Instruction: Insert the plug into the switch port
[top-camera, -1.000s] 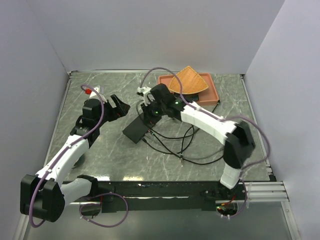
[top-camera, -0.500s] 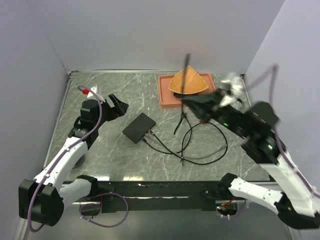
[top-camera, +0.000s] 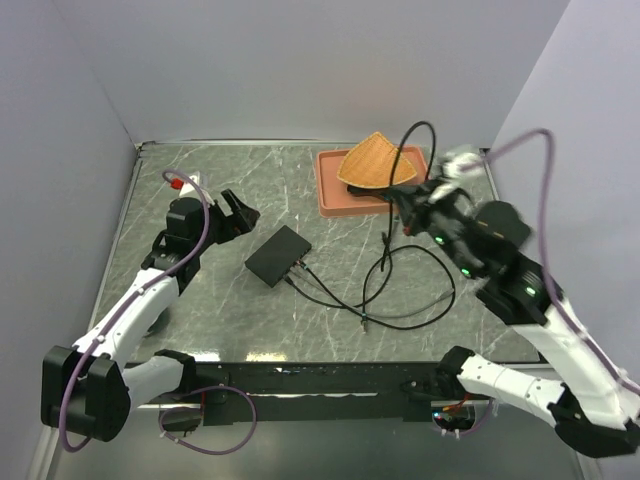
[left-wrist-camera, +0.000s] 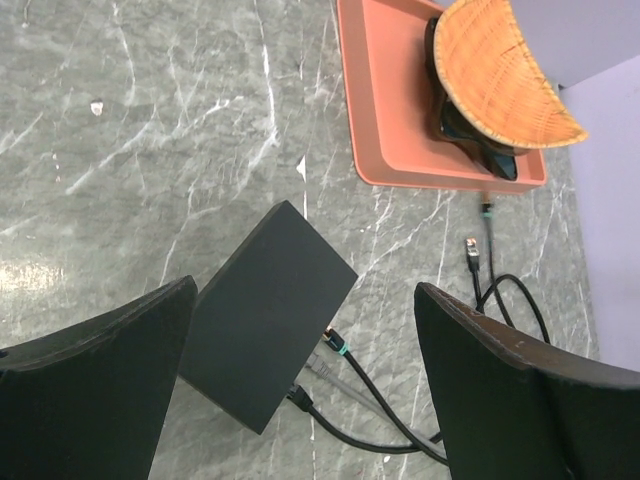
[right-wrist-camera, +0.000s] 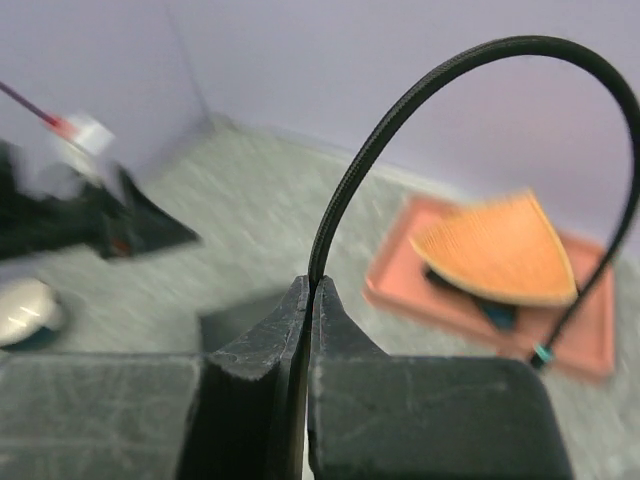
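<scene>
The flat black box (top-camera: 279, 255) lies mid-table. Three cables are plugged into its lower right long edge (left-wrist-camera: 312, 362), where the switch port sits; I cannot make out a free socket. My left gripper (top-camera: 238, 212) hovers just up-left of the box, open and empty, and frames it in the left wrist view (left-wrist-camera: 305, 290). My right gripper (top-camera: 403, 205) hangs high over the tray's front edge, shut on a thin black cable (right-wrist-camera: 400, 100). This cable arcs up out of the jaws (right-wrist-camera: 311, 285) and down to the plug (right-wrist-camera: 540, 355), which has a teal ring and dangles in front of the tray.
A terracotta tray (top-camera: 330, 185) at the back holds an orange woven fan-shaped piece (top-camera: 372, 162). Black cables (top-camera: 400, 300) loop on the table right of the box. A loose connector (left-wrist-camera: 473, 250) shows near the tray's front. Walls close three sides.
The right arm has swung from over the box to the right and up, carrying the cable, which now arcs above its jaws. The left arm has barely moved.
</scene>
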